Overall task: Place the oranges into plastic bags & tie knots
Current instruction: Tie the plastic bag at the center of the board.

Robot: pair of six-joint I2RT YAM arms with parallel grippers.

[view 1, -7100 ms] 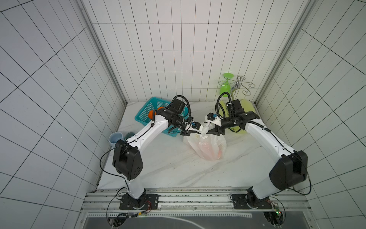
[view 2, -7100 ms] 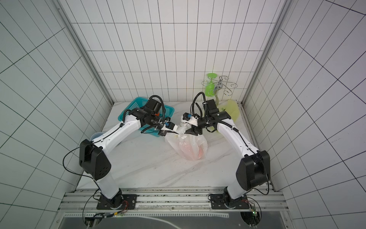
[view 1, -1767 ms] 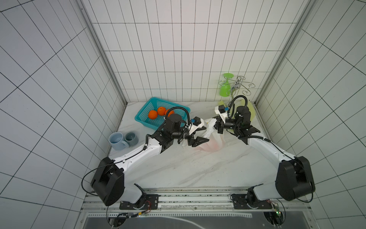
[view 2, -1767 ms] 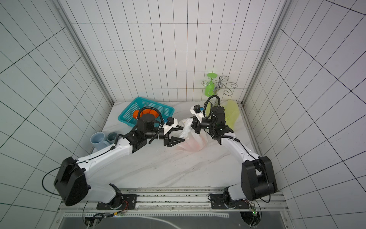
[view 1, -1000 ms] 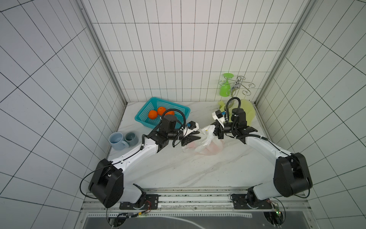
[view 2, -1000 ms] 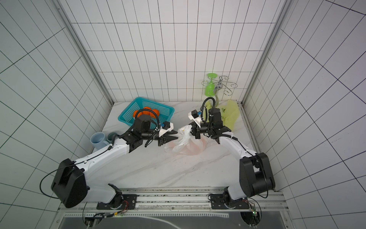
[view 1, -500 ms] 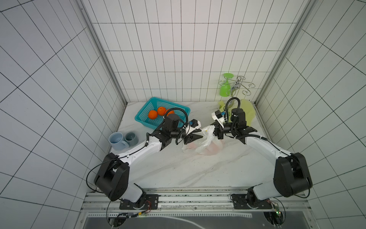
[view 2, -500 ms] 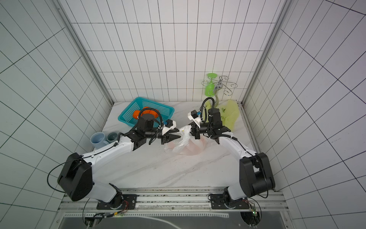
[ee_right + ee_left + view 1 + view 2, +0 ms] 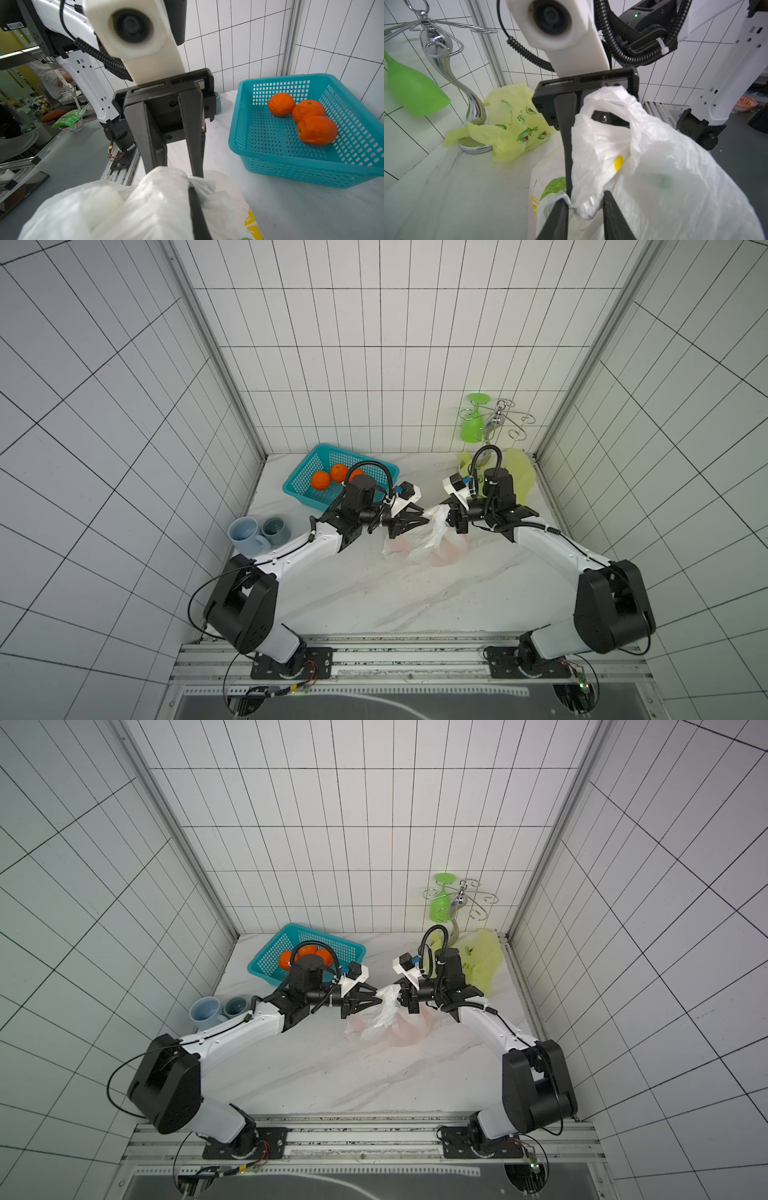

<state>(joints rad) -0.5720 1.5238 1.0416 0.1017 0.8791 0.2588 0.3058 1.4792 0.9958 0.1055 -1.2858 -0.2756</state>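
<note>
Left fingers point(image 9: 558, 218) nearer crumpled white bag point(image 9: 675, 166)

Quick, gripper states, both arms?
Left gripper: jaws around a fold of the white bag; grip cannot be told.
Right gripper: shut on the white bag.

Seven seconds back I had the white bag point(image 9: 419, 543) stretched upright between both tools. It has since slumped onto the counter point(image 9: 374, 593). My left tool point(image 9: 424, 518) let go and backed off toward 9 o'clock with jaws wide. It has now returned toward 3 o'clock and narrowed onto a bunch of plastic at the bag's top. The right tool point(image 9: 448, 515) has stayed about where it was. My left arm has swung off the basket point(image 9: 303, 495), uncovering the oranges point(image 9: 321, 480).
</note>
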